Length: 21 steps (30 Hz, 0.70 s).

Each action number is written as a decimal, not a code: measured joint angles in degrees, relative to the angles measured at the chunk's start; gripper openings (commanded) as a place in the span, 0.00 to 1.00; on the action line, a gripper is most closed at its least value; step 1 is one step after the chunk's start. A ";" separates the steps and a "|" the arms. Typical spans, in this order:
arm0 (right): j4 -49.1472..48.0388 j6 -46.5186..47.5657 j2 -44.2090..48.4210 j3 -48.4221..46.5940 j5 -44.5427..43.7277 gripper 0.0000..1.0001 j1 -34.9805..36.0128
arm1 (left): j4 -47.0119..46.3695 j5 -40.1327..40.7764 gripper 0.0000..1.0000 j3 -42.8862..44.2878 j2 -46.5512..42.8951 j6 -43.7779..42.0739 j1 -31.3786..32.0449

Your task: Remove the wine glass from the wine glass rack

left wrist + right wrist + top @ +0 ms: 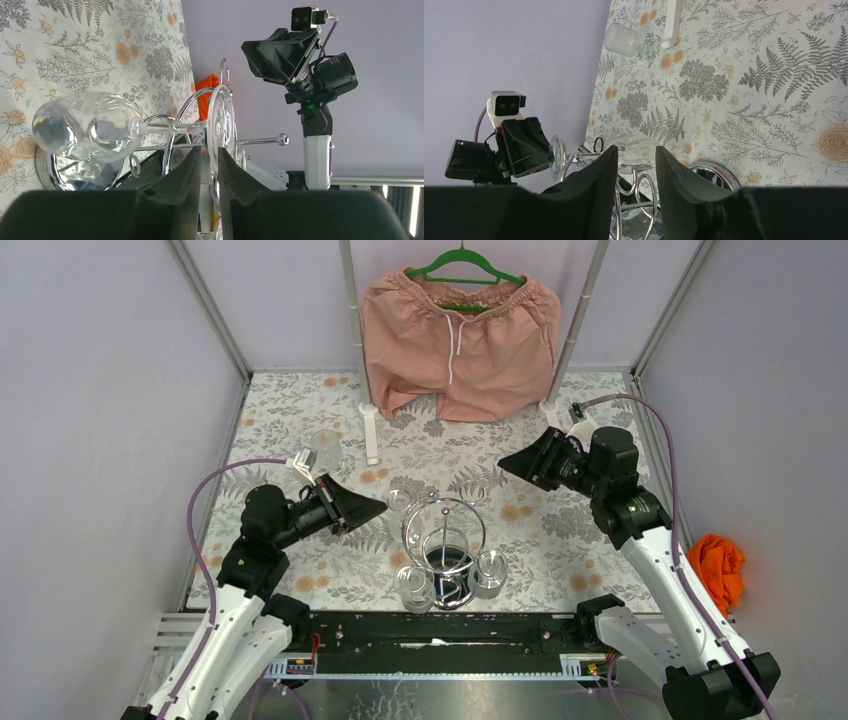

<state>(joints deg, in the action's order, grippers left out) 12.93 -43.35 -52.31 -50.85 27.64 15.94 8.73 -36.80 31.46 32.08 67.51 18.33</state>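
Table [560,530] covered with a fern-and-flower cloth, enclosed by pale lilac walls; pink shorts [460,340] on a green hanger [462,265] hang at the far side, and an orange cloth [718,568] lies beyond the table's right edge. The chrome rack [444,570] stands on the near middle of the table, between the two arms, with several glasses hung upside down on its rings. Top view: the left jaws point at the rack from the left and the right jaws from the far right. Left wrist view only: the wine glass [90,127] on the rack, with its foot in line with the left jaws, which stand a narrow gap apart; contact cannot be told. Right wrist view only: the right jaws wider apart around bare air, and a clear jar [624,40] standing upright near the far left wall.
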 measured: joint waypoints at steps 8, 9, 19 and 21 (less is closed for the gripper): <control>-0.48 -0.07 0.00 0.04 0.00 0.40 0.00 | 0.00 0.20 0.23 0.13 0.17 0.07 0.11; -0.57 -0.07 0.00 0.04 0.00 0.40 0.00 | 0.00 0.22 0.23 0.28 0.31 0.07 0.20; -1.53 -0.31 0.00 0.20 0.04 0.40 0.00 | -0.04 0.61 0.14 0.68 0.94 0.28 0.68; -1.70 -0.42 0.00 0.42 0.04 0.40 0.00 | -0.02 0.66 0.13 0.68 0.98 0.63 0.81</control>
<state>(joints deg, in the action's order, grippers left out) 11.22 -43.77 -52.31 -50.43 27.68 15.94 8.71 -36.14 32.14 33.06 68.14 19.14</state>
